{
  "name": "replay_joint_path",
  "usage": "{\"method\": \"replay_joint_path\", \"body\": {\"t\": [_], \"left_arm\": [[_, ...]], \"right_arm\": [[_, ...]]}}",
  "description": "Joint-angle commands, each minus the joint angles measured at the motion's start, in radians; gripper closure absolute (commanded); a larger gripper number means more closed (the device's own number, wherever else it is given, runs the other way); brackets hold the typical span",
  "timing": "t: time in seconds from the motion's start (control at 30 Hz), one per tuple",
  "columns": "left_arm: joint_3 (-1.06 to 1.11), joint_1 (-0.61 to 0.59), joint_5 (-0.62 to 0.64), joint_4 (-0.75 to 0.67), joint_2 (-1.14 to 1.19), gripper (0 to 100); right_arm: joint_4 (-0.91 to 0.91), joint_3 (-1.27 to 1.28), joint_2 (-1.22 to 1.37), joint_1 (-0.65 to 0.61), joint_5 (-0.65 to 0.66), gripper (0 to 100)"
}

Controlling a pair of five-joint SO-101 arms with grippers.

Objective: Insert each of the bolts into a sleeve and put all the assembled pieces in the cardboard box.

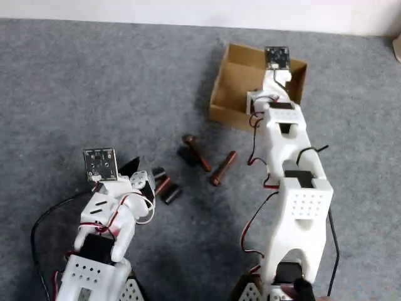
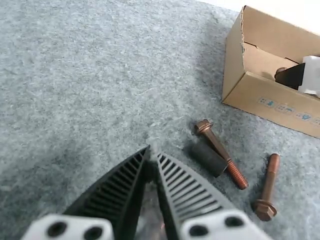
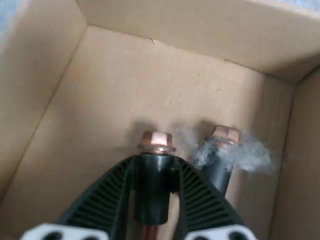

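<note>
Inside the cardboard box (image 1: 229,81) my right gripper (image 3: 154,162) is letting go of an assembled piece (image 3: 155,185), a copper bolt in a black sleeve. Another assembled piece (image 3: 222,150) lies beside it with grey fluff on it. My left gripper (image 2: 151,152) is raised over the carpet with its fingertips together. Ahead of it a copper bolt (image 2: 220,152) lies against a black sleeve (image 2: 207,156), and a second bolt (image 2: 267,187) lies bare nearby. Beside the left gripper (image 1: 145,177) are two black sleeves (image 1: 170,193) and a copper bolt (image 1: 163,185).
The grey carpet (image 1: 94,81) is open to the far left. The box's near wall (image 2: 270,100) rises beyond the loose bolts. The right arm (image 1: 294,182) stretches from the front edge up to the box.
</note>
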Motion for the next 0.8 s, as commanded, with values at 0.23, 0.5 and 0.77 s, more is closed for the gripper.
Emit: {"method": "replay_joint_path", "body": {"t": [0.23, 0.5, 0.77], "left_arm": [[-0.001, 0.016, 0.002, 0.000, -0.008, 99], [0.001, 0.016, 0.002, 0.000, -0.008, 99], [0.001, 0.016, 0.002, 0.000, -0.008, 99]], "right_arm": [[0.019, -0.019, -0.013, 0.004, 0.008, 73.5], [0.019, -0.010, -0.203, 0.010, 0.006, 73.5], [0.085, 0.038, -0.473, 0.007, 0.006, 73.5]]}}
